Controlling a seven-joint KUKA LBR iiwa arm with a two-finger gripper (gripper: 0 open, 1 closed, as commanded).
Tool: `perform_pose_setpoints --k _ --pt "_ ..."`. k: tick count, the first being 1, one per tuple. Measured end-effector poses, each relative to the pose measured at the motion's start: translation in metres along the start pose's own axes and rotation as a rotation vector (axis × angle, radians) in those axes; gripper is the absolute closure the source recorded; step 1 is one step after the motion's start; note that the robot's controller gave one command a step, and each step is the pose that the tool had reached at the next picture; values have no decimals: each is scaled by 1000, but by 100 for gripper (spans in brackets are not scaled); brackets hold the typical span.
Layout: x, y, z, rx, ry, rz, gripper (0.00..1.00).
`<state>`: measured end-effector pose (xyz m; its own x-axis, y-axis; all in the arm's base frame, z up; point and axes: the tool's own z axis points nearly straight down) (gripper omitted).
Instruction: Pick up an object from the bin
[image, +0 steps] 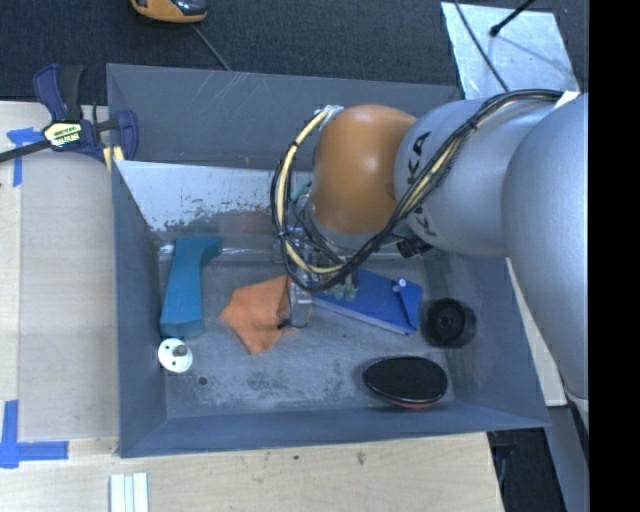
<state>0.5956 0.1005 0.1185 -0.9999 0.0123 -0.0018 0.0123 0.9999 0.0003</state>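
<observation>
- Camera view: gripper (297, 312) sits low at centre frame, at the right edge of a crumpled orange cloth (252, 314).
- Open or closed, I cannot tell.
- Flat blue piece (385, 300) lies just right.

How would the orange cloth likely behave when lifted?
Probably floppy: the orange cloth lies crumpled in folds, so it would likely drape from one pinch. Looks thin, so likely light. Unlikely to roll: it rests flat on the bin floor.

Arm (480, 170) from right, end effector (297, 310) low
</observation>
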Motion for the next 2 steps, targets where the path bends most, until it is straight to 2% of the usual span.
perform_pose_setpoints --k 1,2 --pt "15 2 48 0 -1 229 100" --pt "15 2 48 -1 -1 230 100"
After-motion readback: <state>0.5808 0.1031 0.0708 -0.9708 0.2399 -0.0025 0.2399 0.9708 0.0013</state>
